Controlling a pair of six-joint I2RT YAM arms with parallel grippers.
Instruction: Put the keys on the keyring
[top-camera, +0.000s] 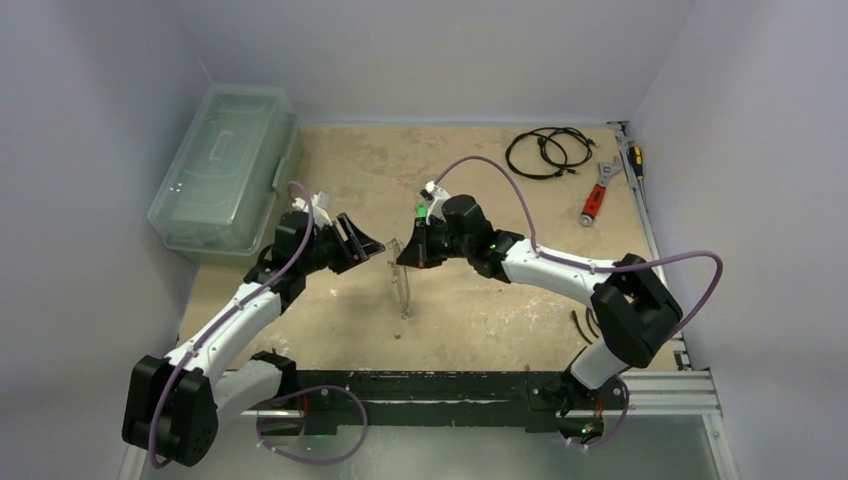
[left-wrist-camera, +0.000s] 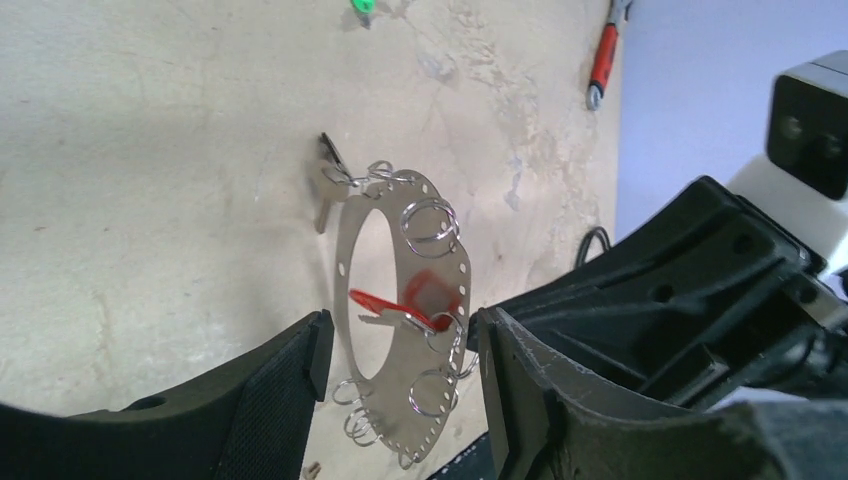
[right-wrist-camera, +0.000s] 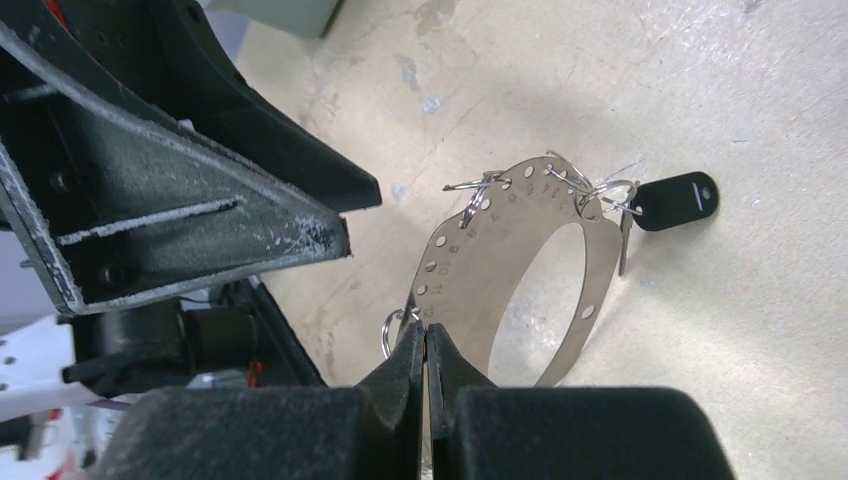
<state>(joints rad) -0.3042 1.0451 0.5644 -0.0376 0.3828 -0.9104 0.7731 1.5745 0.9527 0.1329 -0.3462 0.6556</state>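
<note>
This is a robotics lab bench, boxed in by plain white walls (top-camera: 100, 100). A left arm (top-camera: 235, 320) and a right arm (top-camera: 560, 265) are bolted to an aluminium rail (top-camera: 660, 385) at the near edge of a scuffed table (top-camera: 480, 310). Far right lie a wrench (top-camera: 596, 197), a screwdriver (top-camera: 634, 160) and coiled cables (top-camera: 545, 152). Far left sits a clear plastic box (top-camera: 225, 165).

keys (right-wrist-camera: 675, 200) 3 | keyring (right-wrist-camera: 480, 270) 1 | wrench (top-camera: 594, 200) 1 | box (top-camera: 225, 165) 1

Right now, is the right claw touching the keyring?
Touching. The right wrist view shows the right claw shut on the rim of the keyring, the plate pinched between its fingertips.
</note>
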